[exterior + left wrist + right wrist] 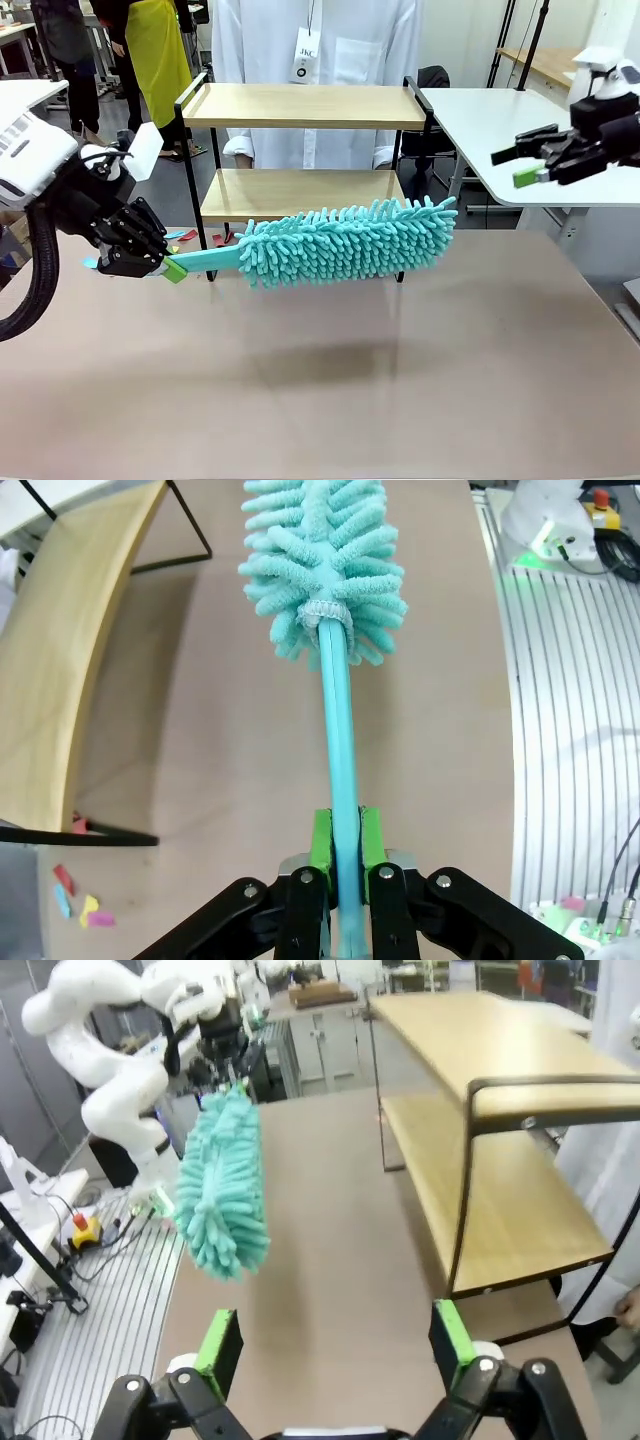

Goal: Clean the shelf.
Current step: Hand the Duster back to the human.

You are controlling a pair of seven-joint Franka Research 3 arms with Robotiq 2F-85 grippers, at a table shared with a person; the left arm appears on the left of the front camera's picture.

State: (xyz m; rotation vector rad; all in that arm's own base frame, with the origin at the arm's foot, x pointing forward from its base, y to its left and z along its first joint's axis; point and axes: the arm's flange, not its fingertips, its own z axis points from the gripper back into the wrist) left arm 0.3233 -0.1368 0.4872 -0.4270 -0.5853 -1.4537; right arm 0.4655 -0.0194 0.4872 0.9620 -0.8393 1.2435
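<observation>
The left pincer (342, 855), clamped on the teal duster's (345, 242) handle, holds its head just in front of the shelf (305, 190) at the worktop's (330, 390) far middle, so it should lift and sweep level along each board while the right pincer (530, 165), fingers apart and empty, keeps clear at the right.

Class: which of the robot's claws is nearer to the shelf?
Left. The left claw, shut on the duster, sits just beside the shelf at its lower board's level. The right claw hangs open, farther off past the shelf's other end.
</observation>
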